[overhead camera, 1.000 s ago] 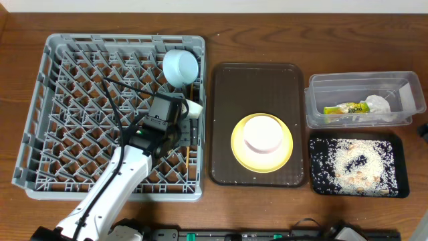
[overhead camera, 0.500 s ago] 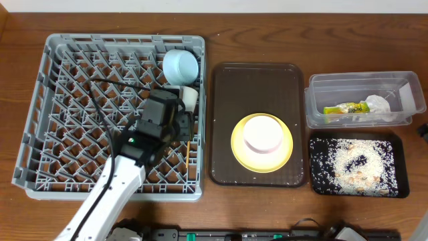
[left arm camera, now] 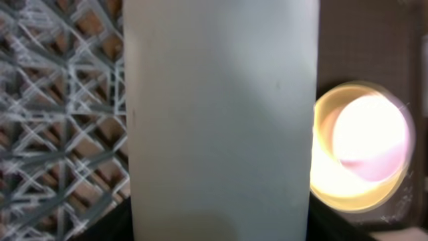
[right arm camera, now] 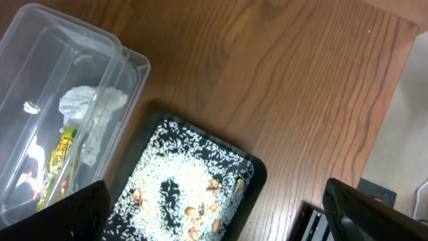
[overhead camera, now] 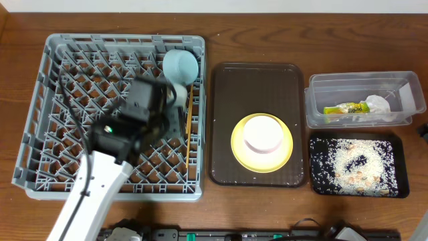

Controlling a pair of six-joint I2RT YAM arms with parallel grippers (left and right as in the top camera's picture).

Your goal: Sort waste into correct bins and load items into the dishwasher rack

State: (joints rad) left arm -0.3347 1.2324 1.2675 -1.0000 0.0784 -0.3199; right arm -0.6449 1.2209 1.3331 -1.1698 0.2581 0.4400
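1. A grey dishwasher rack (overhead camera: 40,134) fills the left of the wooden table (overhead camera: 267,40). A light-blue bowl (overhead camera: 180,65) sits in its far right corner, and wooden chopsticks (overhead camera: 189,110) lie along its right side.
2. A dark brown tray (overhead camera: 254,87) lies just right of the rack. On its near half is a yellow plate (overhead camera: 287,150) with a white bowl (overhead camera: 262,134) on top.
3. At the far right, a clear tub (overhead camera: 321,87) holds a yellow-green wrapper (overhead camera: 346,108) and a crumpled white napkin (overhead camera: 378,104). Just in front of it, a black tray (overhead camera: 401,167) holds scattered rice (overhead camera: 354,161).
4. The left arm (overhead camera: 93,187) reaches up from the near edge over the middle of the rack. It hides part of the lattice, and its wrist points toward the rack's right side.
5. The left gripper (overhead camera: 170,99) is closed on a white cup (overhead camera: 179,94), just in front of the blue bowl. I cannot tell if the cup touches the pegs.
6. In the left wrist view the cup fills most of the picture. It blocks most of what lies beyond, with rack lattice to its left and the plate to its right.
7. The right gripper (right arm camera: 217,214) is to the right of the tub and black tray, looking down. Its 2 fingers (right arm camera: 67,214) are spread wide with nothing between them.
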